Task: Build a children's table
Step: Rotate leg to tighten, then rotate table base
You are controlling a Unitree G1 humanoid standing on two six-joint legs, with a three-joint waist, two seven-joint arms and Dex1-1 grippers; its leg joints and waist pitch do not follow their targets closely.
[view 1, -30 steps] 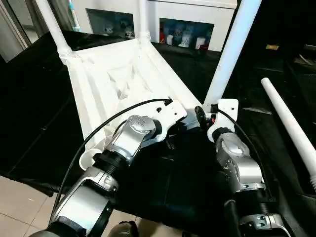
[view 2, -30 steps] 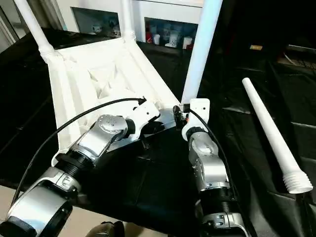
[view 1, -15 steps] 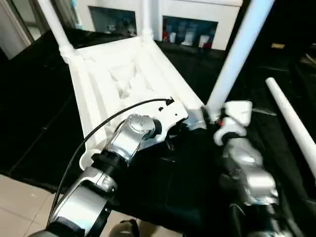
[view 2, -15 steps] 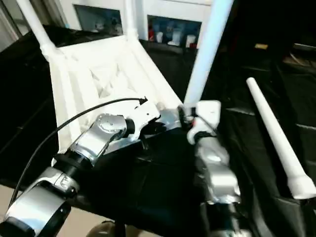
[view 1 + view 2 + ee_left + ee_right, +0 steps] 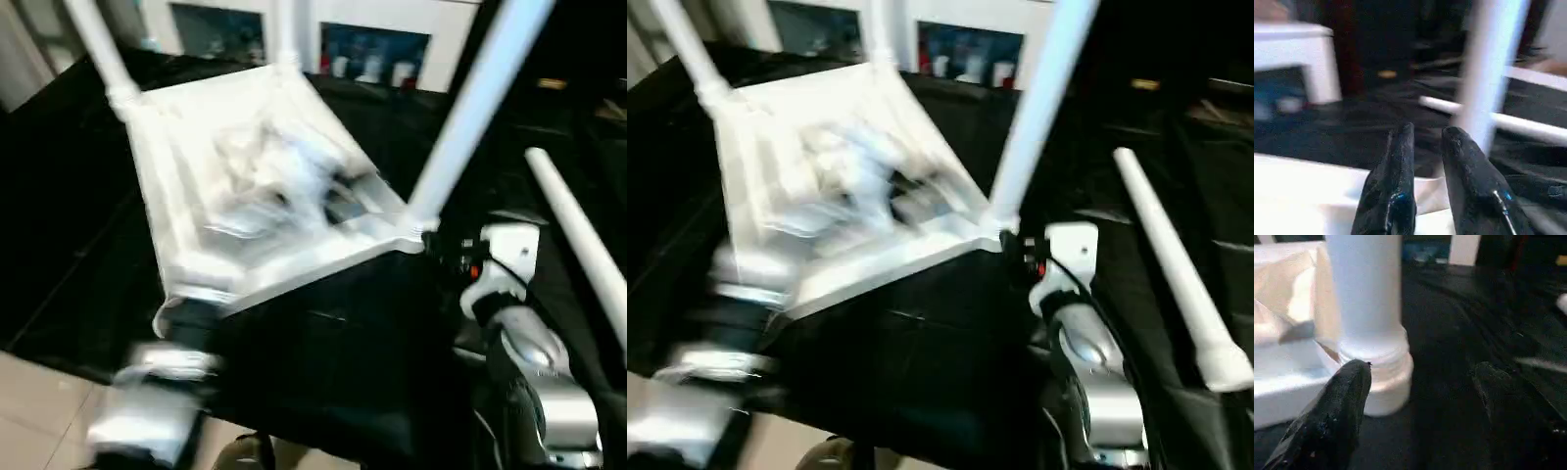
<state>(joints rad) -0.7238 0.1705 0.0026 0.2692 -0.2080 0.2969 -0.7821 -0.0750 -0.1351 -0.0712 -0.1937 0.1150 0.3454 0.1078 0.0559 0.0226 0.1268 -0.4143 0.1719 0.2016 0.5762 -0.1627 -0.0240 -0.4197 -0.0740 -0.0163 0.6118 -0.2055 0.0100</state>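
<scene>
1. In the left eye view the table top (image 5: pixel 245 186) is lying upside down on the black cloth (image 5: pixel 323 352), ribbed underside facing up. Three legs are standing in its corner sockets; the nearest standing leg (image 5: pixel 470 108) is rising from the corner closest to the right gripper (image 5: pixel 446 257). The fourth, loose leg (image 5: pixel 578 235) is lying on the cloth beyond that corner, on the right arm's side, its long axis running away from the robot. The empty socket (image 5: pixel 176 315) is sitting at the near corner on the left arm's side. The left arm is smearing across the top, too blurred to read.

2. The right eye view is giving the same layout and is also showing the loose leg's ridged plug end (image 5: pixel 1225 364) pointing toward the robot. Judging from this, the right arm is the nearer one to it.

3. In the left wrist view the left gripper (image 5: pixel 1424 134) is holding nothing, its fingers a narrow gap apart, with the standing leg just beyond them.

4. In the right wrist view the right gripper (image 5: pixel 1425 377) is spread wide and empty, one finger (image 5: pixel 1347 391) close beside the standing leg's collar (image 5: pixel 1376 377); whether it is touching, I cannot tell.
</scene>
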